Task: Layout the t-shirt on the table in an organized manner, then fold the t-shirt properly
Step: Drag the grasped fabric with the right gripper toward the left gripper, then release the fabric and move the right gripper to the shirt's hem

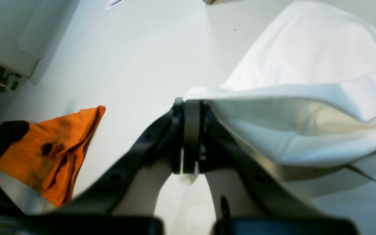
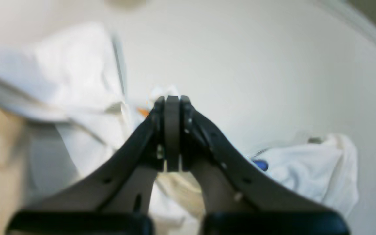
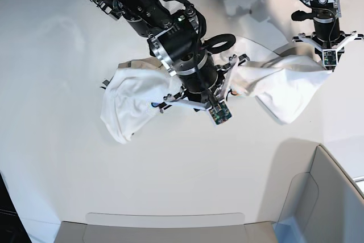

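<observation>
Lighting: bright, even, diffuse, apparently from overhead; no hard-edged shadows.
Shadows: soft grey patches on the table (image 3: 57, 140) beneath the raised t-shirt (image 3: 284, 83) and under the arms in the base view.
Glare: white cloth and white tabletop run close to overexposure; folds in the cloth read faintly; broad pale sheen on the tabletop in the left wrist view.
Blur: right wrist view soft throughout, cloth smeared, background indistinct; left wrist view sharper, with its lower edge and near gripper parts out of focus.
Distortion: wide-angle bending at the edges of both wrist views; base view crisp.
</observation>
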### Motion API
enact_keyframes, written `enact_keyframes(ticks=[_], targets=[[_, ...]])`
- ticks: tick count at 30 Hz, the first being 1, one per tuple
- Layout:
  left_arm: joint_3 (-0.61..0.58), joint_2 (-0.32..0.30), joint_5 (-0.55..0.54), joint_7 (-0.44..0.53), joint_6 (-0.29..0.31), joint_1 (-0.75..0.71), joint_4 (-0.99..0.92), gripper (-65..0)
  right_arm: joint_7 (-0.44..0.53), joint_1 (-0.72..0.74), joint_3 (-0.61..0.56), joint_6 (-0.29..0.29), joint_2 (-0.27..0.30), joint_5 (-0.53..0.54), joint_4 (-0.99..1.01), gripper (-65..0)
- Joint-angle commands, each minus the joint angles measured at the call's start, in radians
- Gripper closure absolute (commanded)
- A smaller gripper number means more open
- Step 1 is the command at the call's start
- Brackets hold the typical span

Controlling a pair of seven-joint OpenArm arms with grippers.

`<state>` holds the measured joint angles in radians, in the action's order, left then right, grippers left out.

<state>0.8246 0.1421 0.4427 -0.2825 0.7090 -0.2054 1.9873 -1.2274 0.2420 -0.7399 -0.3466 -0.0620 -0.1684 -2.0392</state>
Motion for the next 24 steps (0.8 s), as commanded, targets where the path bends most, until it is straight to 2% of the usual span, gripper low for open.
enact_keyframes(ticks=[1,3,6,8,10,13,15,17,21,24], targets=[[0.0,0.0,-0.008,0.024,-0.011,0.002,0.017,0.0,0.007,0.009,-0.002,0.013,-0.005,0.0,0.004,0.0],[-0.001,0.0,-0.008,0.024,-0.011,0.002,0.017,0.0,0.013,-0.007,-0.027,0.025,0.034,-0.01,-0.005,0.0],[0.0,0.0,-0.008,0.024,-0.011,0.004,0.017,0.0,0.065,-0.036,0.093,-0.016,0.029,-0.026,-0.025,0.0],[-0.003,0.0,-0.008,0.024,-0.011,0.002,0.017,0.0,0.047,-0.043,0.082,0.033,0.026,0.03,-0.025,0.0],[-0.004,0.0,-0.008,0.024,-0.011,0.002,0.017,0.0,0.057,-0.053,0.043,0.079,0.063,0.037,-0.025,0.0],[0.002,0.0,-0.008,0.024,-0.011,0.004,0.017,0.0,0.085,-0.094,0.136,0.024,0.066,-0.006,-0.025,0.0],[0.002,0.0,-0.008,0.024,-0.011,0.002,0.017,0.0,0.084,-0.111,0.244,0.022,0.041,-0.007,-0.025,0.0],[0.0,0.0,-0.008,0.024,-0.011,0.002,0.017,0.0,0.084,-0.123,0.377,0.07,0.023,-0.006,-0.024,0.0],[-0.006,0.0,-0.008,0.024,-0.011,0.002,0.017,0.0,0.09,-0.129,0.564,0.229,0.015,0.011,-0.022,0.0],[-0.006,0.0,-0.008,0.024,-0.011,0.008,0.017,0.0,0.084,-0.092,0.639,0.275,0.018,0.013,-0.018,0.0]])
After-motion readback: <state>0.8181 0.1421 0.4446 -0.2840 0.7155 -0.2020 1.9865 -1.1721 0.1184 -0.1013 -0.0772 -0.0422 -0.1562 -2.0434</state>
